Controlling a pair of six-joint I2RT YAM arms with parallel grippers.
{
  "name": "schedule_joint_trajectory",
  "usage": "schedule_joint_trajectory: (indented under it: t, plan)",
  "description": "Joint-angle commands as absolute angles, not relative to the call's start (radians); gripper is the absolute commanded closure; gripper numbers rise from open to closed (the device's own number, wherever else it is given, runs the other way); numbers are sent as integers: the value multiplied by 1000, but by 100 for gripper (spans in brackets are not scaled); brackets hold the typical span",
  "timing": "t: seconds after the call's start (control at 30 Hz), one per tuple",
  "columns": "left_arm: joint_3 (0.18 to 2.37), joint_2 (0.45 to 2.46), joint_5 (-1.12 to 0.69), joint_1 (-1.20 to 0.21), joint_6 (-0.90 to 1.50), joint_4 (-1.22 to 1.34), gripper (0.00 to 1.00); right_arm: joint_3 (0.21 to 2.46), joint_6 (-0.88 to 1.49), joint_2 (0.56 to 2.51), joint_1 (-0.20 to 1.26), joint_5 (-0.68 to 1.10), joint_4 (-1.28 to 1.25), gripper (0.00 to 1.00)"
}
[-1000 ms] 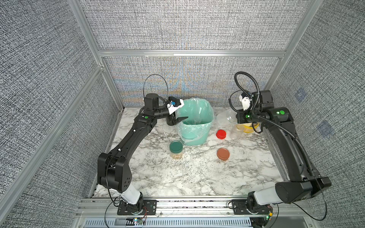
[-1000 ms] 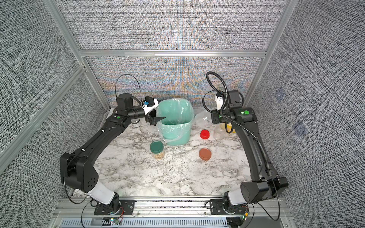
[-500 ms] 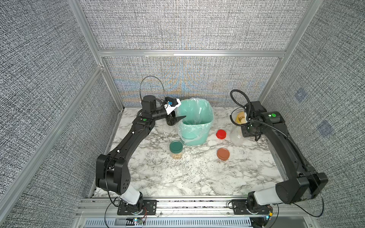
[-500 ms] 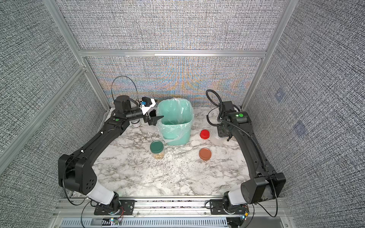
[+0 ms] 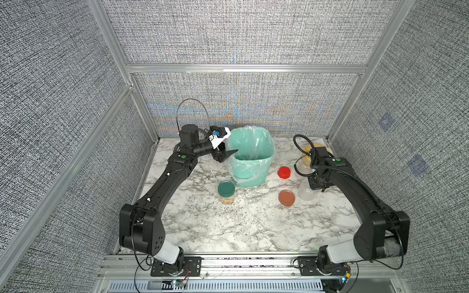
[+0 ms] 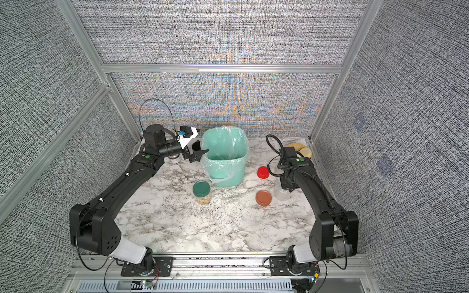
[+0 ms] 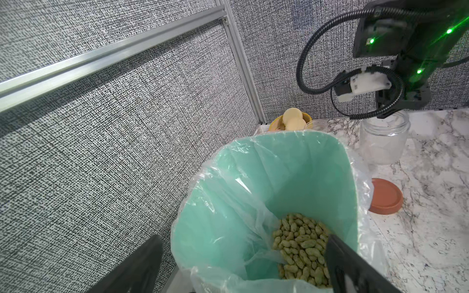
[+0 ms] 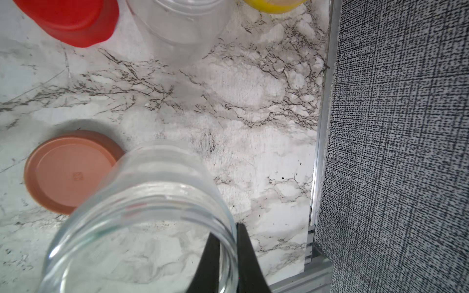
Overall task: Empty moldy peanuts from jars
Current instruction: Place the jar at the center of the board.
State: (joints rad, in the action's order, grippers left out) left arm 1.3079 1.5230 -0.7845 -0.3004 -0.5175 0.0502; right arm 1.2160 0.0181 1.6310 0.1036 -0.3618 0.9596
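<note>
My right gripper (image 8: 226,237) is shut on the rim of an empty clear jar (image 8: 142,215), one finger inside and one outside. That jar (image 5: 306,190) is coming down to the marble beside the terracotta lid (image 5: 287,197). A second empty jar (image 8: 177,28) stands behind it, by the red lid (image 5: 284,173). The green-lidded jar (image 5: 226,192) still holds peanuts, in front of the bin. My left gripper (image 7: 241,266) hangs open at the rim of the lined green bin (image 5: 253,177). A heap of moldy peanuts (image 7: 302,248) lies in the bin's bottom.
A yellow bowl (image 6: 299,149) of cream discs sits in the back right corner. A black mug (image 6: 196,146) and a small tin (image 6: 175,159) stand behind my left wrist. The enclosure walls close in on the sides and back.
My right arm has come down and forward with the empty jar, from high near the back to just above the table beside the terracotta lid. The left arm has drawn back slightly.
</note>
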Motion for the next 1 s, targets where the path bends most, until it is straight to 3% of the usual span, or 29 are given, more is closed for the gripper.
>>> schedule_joint_trajectory:
  t: [0.0, 0.5, 0.57, 0.6, 0.63, 0.7, 0.83, 0.97]
  plan:
    - [1291, 1508, -768, -299, -495, 49, 0, 1197, -4, 1655, 90, -373, 852, 100]
    - [1302, 1496, -743, -297, -471, -23, 0, 1112, -29, 1737, 52, -348, 753, 100]
    - [1311, 1500, -752, -298, -469, -34, 0, 1111, -27, 1738, 49, -348, 756, 85]
    - [1313, 1503, -753, -298, -471, -31, 1, 1112, -23, 1736, 49, -345, 756, 69]
    - [1311, 1504, -754, -298, -473, -27, 0, 1112, -20, 1734, 49, -338, 757, 60]
    - [1313, 1509, -760, -298, -475, -22, 0, 1112, -19, 1723, 49, -312, 760, 50]
    - [1313, 1510, -765, -298, -477, -20, 1, 1108, -17, 1700, 49, -282, 765, 41]
    - [1312, 1505, -765, -298, -504, -19, 0, 1118, -8, 1674, 48, -267, 779, 39]
